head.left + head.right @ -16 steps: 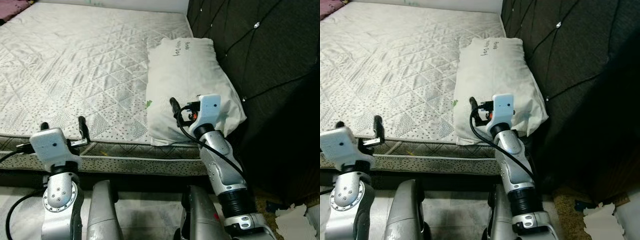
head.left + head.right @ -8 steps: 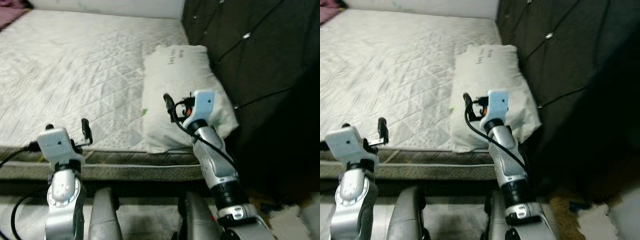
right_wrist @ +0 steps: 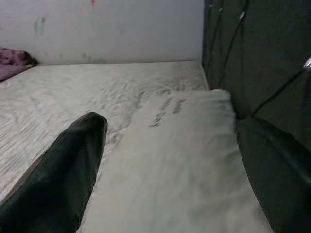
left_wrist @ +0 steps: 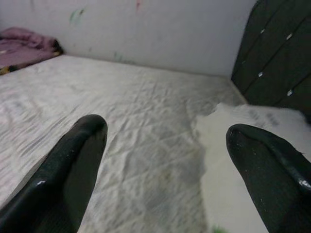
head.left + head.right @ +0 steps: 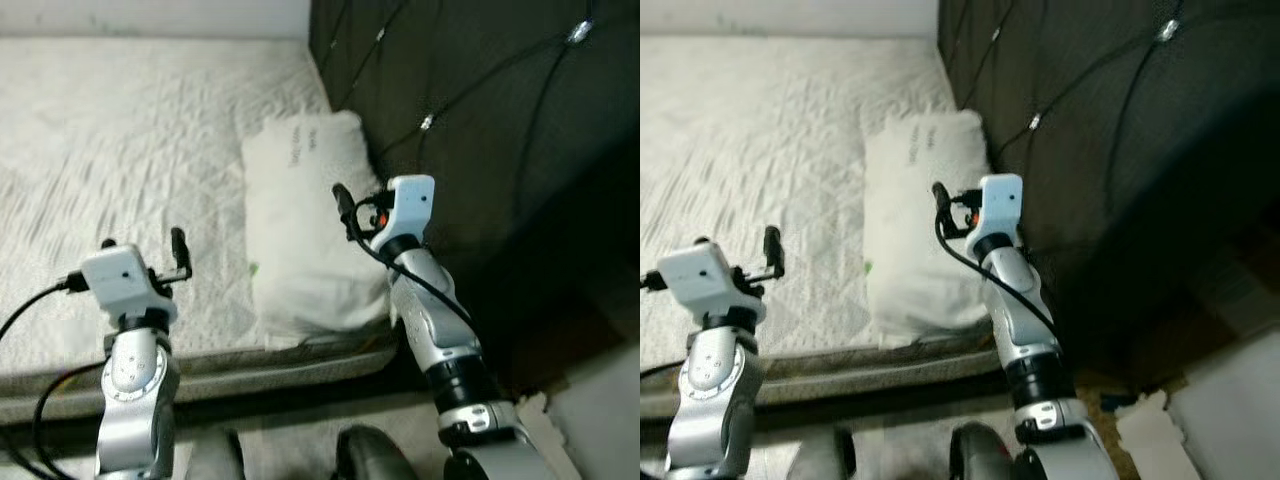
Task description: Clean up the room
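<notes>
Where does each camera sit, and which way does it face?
Left eye view: on the head, looking down at the mattress, pillow and dark headboard; both silver arms show, with the left gripper and right gripper.
Right eye view: beside it, same scene, slightly offset.
Left wrist view: looks along its open fingers over the mattress to the wall.
Right wrist view: looks along its open fingers over the pillow.
Shared: both wrist views show the pillow, headboard and a purple cloth.
</notes>
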{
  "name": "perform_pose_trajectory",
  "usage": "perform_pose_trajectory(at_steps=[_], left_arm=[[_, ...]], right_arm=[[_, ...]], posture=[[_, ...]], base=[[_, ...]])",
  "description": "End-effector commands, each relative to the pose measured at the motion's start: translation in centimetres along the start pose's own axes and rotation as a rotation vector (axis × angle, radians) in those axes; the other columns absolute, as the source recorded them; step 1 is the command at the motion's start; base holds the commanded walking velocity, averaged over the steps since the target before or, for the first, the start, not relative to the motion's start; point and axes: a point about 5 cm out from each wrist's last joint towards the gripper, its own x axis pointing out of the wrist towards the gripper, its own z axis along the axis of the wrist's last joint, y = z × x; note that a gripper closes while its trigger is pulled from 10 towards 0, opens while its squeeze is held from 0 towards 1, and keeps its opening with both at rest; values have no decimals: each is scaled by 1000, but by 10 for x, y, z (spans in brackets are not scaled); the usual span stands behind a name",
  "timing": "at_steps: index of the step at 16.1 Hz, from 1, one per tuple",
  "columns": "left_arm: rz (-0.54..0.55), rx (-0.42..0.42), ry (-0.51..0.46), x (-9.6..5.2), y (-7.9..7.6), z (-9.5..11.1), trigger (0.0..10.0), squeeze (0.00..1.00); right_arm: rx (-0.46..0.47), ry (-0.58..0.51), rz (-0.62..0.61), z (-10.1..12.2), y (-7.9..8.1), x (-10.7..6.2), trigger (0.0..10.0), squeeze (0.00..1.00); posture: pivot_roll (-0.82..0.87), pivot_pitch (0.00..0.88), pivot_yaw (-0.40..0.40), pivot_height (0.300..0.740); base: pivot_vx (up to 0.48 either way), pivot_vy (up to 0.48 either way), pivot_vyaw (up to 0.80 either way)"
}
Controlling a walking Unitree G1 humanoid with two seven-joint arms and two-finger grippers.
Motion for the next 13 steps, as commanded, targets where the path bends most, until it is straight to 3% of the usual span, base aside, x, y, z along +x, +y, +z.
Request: perform_pose_trajectory(at_steps=[1,9,13], left_arm=[[-13,-2,14,-1,-2,-3,10000,0],[-17,-14,17,-2,-2,-3,10000,0],[-24,-24,24,-1,-3,-3,10000,0]], right_arm=[[6,-7,-11,1,-3,1,10000,0],[-3,13,-15,-3,-5,0,10000,0],[-7,20,-19,-6,-5,0,10000,0]], posture=[[-15,0,-60,740],[-11,0,-62,740],[-13,0,-60,740]], base=[[0,0,-450],[0,0,-456],[0,480,0]])
